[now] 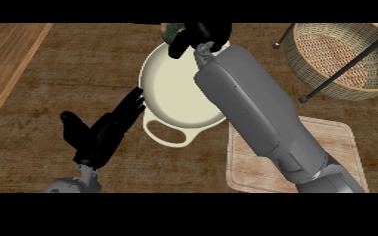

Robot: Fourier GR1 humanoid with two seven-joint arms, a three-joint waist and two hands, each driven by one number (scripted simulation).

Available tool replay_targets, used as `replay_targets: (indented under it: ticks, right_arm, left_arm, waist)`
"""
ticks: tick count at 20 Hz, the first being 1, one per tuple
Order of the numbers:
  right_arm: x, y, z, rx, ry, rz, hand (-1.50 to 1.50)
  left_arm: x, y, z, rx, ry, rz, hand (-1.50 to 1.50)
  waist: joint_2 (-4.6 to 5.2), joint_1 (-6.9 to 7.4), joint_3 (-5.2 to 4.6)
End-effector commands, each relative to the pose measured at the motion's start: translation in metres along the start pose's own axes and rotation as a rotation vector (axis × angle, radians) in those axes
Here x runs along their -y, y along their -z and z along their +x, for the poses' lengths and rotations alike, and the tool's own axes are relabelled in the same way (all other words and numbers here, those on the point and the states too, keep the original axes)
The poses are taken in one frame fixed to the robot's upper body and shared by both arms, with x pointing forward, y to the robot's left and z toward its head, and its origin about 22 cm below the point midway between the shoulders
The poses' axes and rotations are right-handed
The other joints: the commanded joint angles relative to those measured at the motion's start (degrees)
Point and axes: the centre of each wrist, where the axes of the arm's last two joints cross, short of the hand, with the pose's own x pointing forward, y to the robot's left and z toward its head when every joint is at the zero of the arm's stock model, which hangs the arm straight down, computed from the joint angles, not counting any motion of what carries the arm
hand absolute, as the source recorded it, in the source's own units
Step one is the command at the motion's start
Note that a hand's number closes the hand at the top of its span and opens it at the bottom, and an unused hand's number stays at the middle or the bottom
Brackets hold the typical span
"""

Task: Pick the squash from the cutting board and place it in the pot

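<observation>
Your left hand (pixel 100 135) sits lower left of the frame, fingers straight and open, holding nothing, its fingertips just beside the cream pot's (pixel 173 87) left rim. At lower right you have the cutting board (pixel 332 145), bare where it shows, with your right forearm crossing over its left part. Follow that forearm up to the top centre: your right hand (pixel 198 36) is curled over the pot's far rim, and a sliver of green shows behind it, likely the squash (pixel 172 28), though you can't tell if the fingers hold it. Upper right stands a wicker basket (pixel 332 60) with dark rods across it. Open counter (pixel 74 80) lies left of the pot.
</observation>
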Motion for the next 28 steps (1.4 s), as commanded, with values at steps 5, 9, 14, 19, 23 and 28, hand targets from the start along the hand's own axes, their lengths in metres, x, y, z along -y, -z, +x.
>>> replay_targets:
  ticks: [5,9,14,19,23,28]
  right_arm:
    - [-0.031,0.03,-0.018,-0.048,0.067,0.036,1.5]
    - [-0.048,0.033,-0.046,-0.127,0.145,0.044,1.5]
    - [-0.046,0.036,-0.062,-0.191,0.424,0.02,-1.5]
    - [-0.049,0.037,-0.062,-0.149,0.508,-0.038,-1.5]
    - [-0.052,0.038,-0.07,-0.108,0.585,-0.105,-1.5]
    - [-0.06,0.041,-0.08,-0.128,0.535,-0.188,-1.5]
  left_arm:
    - [0.0,0.009,-0.005,0.005,0.0,-0.037,0.0]
    - [0.024,0.011,-0.002,0.019,-0.008,-0.047,0.0]
    - [0.013,0.008,0.003,0.026,0.024,-0.061,0.0]
    - [0.018,0.009,0.016,0.018,0.026,-0.076,0.0]
    - [0.033,0.009,0.007,0.011,0.019,-0.067,0.0]
    - [0.003,0.0,0.008,0.02,0.006,-0.037,0.0]
  waist:
    - [0.72,2.1,-0.04]
    - [0.92,2.62,0.01]
    - [1.58,4.47,0.12]
    - [1.5,5.67,0.09]
    - [1.39,4.72,0.12]
    - [0.63,2.36,0.04]
